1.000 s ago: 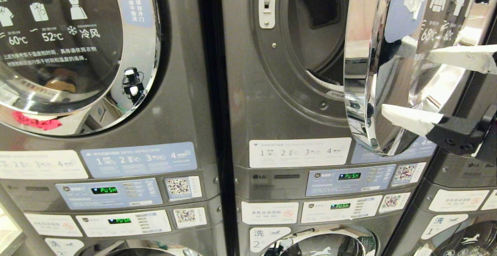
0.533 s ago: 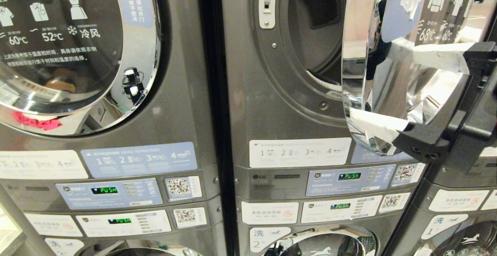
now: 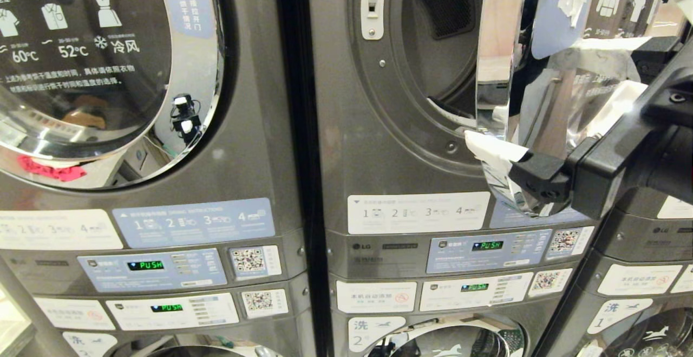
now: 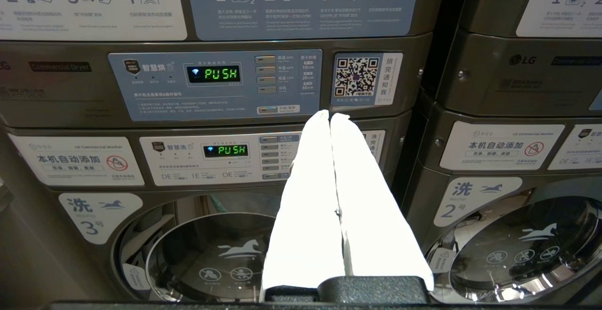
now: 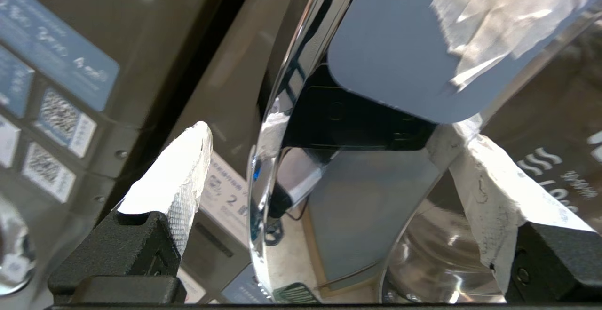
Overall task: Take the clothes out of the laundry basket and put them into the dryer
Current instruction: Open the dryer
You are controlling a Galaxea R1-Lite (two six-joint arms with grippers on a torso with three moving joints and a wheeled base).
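Laundromat wall of stacked grey machines fills every view. Head view: middle dryer point(image 3: 390, 145) has its door point(image 3: 503, 75) swung open toward the right, dark drum point(image 3: 444, 48) exposed, a thin bright strip of rim at the lower lip of the opening. Right gripper point(image 3: 541, 97) sits at the door's chrome rim, jaws spread wide, one white-padded finger point(image 3: 492, 154) at the lower rim edge, the other up against the door glass. Nothing held.

Right wrist view adds what the head view can't: chrome rim point(image 5: 277, 126) runs between the two fingers; can't tell if either pad touches it.

Left wrist view only: left gripper point(image 4: 329, 117) parked low, white fingers pressed together, empty, pointing at a control panel point(image 4: 216, 84) reading "PUSH" and the washer door point(image 4: 221, 253) below it. That arm isn't in the head view.

Laundry basket and its clothes: in no view. Left dryer door point(image 3: 108, 64) shut; red cloth reflection point(image 3: 51, 170) in its glass.
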